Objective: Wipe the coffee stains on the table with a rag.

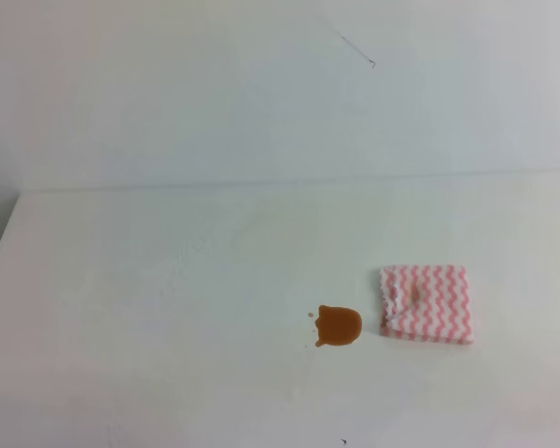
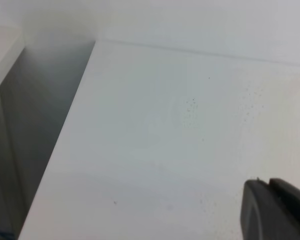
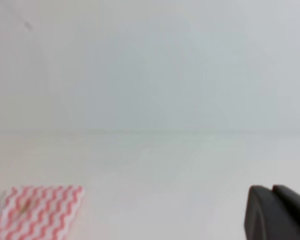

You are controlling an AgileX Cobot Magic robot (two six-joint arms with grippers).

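The coffee stain (image 1: 338, 325) is an orange-brown glossy blotch with tiny droplets at its left edge, on the white table (image 1: 168, 280) right of centre. The rag (image 1: 427, 302), pink and white zigzag with a faint brown spot, lies flat just right of the stain, apart from it. It also shows in the right wrist view (image 3: 35, 210) at the lower left. No gripper shows in the high view. My left gripper (image 2: 269, 181) and right gripper (image 3: 271, 187) each show as two dark fingers pressed together at the lower right of their wrist views, holding nothing.
The table's left edge (image 2: 60, 145) drops to a dark gap beside a pale wall. The table's far edge meets the wall (image 1: 261, 93). Tiny dark specks (image 2: 191, 104) dot the tabletop.
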